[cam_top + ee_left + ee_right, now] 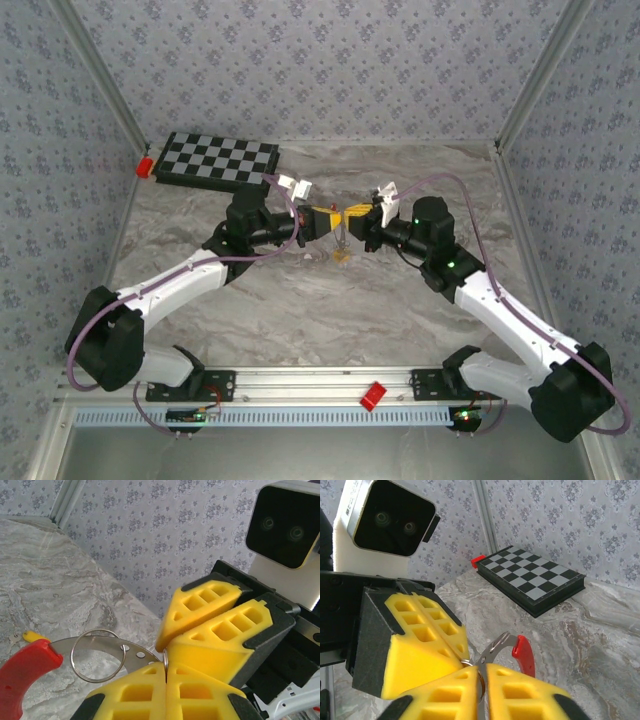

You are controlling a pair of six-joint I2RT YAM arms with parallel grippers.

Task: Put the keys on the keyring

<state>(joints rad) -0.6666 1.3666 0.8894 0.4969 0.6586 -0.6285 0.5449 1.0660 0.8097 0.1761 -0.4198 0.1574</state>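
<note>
The keyring is a curved grey metal band [102, 645] with a red-sleeved end [25, 675], and a thin silver ring [97, 655] hangs through one of its holes. It is held above the table's middle between both grippers, whose yellow tips meet. My left gripper [165, 666] [333, 221] is shut on a thin metal edge of the keyring. My right gripper [482, 672] [348, 219] is slightly open around the band, the red sleeve [524, 655] sticking out past it. One yellow-headed key [341, 257] [32, 636] lies on the table just below them.
A folded chessboard [218, 160] [535, 577] lies at the back left with a red block [145, 166] at its corner. Another red block [374, 395] sits on the front rail. Patterned walls close in the marble table [300, 300] on three sides.
</note>
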